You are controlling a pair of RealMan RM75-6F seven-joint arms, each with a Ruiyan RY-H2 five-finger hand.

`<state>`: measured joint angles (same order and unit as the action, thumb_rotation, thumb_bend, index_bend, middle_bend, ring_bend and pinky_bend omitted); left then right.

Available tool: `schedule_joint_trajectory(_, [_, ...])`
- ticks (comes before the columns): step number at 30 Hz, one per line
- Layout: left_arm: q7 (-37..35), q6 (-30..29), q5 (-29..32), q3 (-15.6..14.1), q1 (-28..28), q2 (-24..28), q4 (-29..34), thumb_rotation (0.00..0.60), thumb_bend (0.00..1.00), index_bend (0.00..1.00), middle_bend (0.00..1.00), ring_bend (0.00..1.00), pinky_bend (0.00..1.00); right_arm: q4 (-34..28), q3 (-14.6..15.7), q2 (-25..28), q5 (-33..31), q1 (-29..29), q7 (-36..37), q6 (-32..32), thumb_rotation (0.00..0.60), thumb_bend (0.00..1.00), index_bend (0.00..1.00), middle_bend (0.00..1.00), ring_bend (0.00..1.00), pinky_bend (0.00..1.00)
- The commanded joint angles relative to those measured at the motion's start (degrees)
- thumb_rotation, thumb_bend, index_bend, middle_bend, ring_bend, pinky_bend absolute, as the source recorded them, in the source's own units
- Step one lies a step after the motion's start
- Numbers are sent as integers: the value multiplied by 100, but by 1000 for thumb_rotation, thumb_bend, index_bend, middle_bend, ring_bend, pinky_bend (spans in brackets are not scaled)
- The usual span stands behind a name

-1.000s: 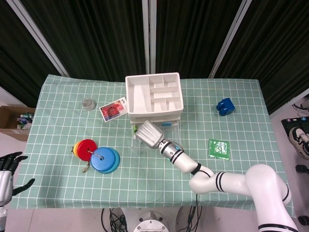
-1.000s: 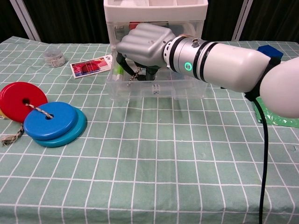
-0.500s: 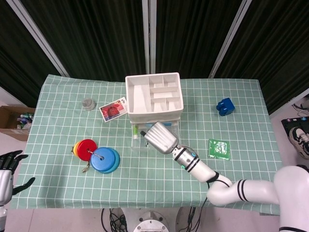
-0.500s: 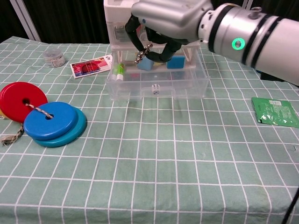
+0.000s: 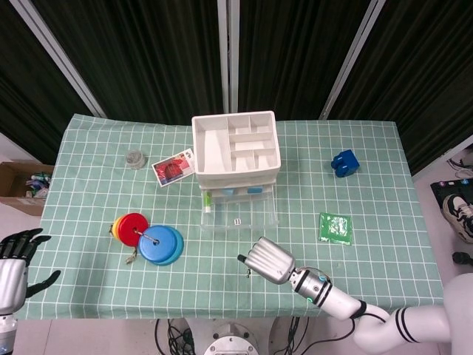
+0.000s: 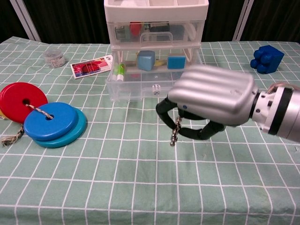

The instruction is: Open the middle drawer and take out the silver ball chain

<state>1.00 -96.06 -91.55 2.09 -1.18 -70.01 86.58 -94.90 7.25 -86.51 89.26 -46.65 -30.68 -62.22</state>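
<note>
Since the earlier frames, the right hand [image 6: 211, 105] has been drawn back from the open middle drawer [image 6: 157, 86] to a spot over the near part of the checked tablecloth [image 6: 93, 178], and the silver ball chain [image 6: 175, 131] has been carried along with it. One chain is seen: it is pinched under the curled fingers [image 6: 164, 108] of the right hand and hangs straight down from them, its lower end just above the cloth, well apart from the drawer. In the head view the same hand [image 5: 270, 260] is seen near the table's front edge, with the chain [image 5: 247, 272] dangling at its left side.

One drawer unit [image 5: 236, 151] is counted, with its middle drawer pulled out; two blue blocks [image 6: 146, 60], one small die [image 6: 155, 87] and one green-capped tube [image 6: 119, 71] are left inside. The right hand is held palm down, its back turned upward, and the forearm is stretched in from the right. The left hand [image 5: 15, 259] is held off the table's left edge with fingers spread, gripping nothing.
</note>
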Motion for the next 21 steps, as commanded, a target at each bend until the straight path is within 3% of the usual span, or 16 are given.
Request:
schedule_joint_trajectory(1, [6,-11,-2,-8,-10,1,2,600,40,296,216,179,192,432,39,-370,83,91,-208,236,600,475,502,937,914,920])
schedule_joint_trajectory(5, [-14,-37,-5,-20,-32,-9,-18,600,41,296,216,179,192,571,5,-526,66,162,-280,345,600,375,248,937,910,914])
schedule_joint_trajectory(10, [-54,-55,-13,-19,-37,-26,-57,600,40,296,216,179,192,351,-80,-369,129,330,-420,138,600,314,78,937,909,910])
schedule_joint_trajectory(16, [-153,-52,1,28,-1,-76,-159,600,40,296,216,179,192,-343,-219,490,417,980,-249,-1195,600,276,52,875,841,885])
schedule_joint_trajectory(19, [-164,-1,17,55,47,-132,-236,600,40,296,216,179,192,-580,-236,1046,335,1472,-36,-1910,600,277,65,722,673,792])
schedule_joint_trajectory(21, [-163,47,16,67,89,-169,-266,600,40,296,216,179,192,-666,-201,1406,228,1827,217,-2323,600,277,70,591,525,662])
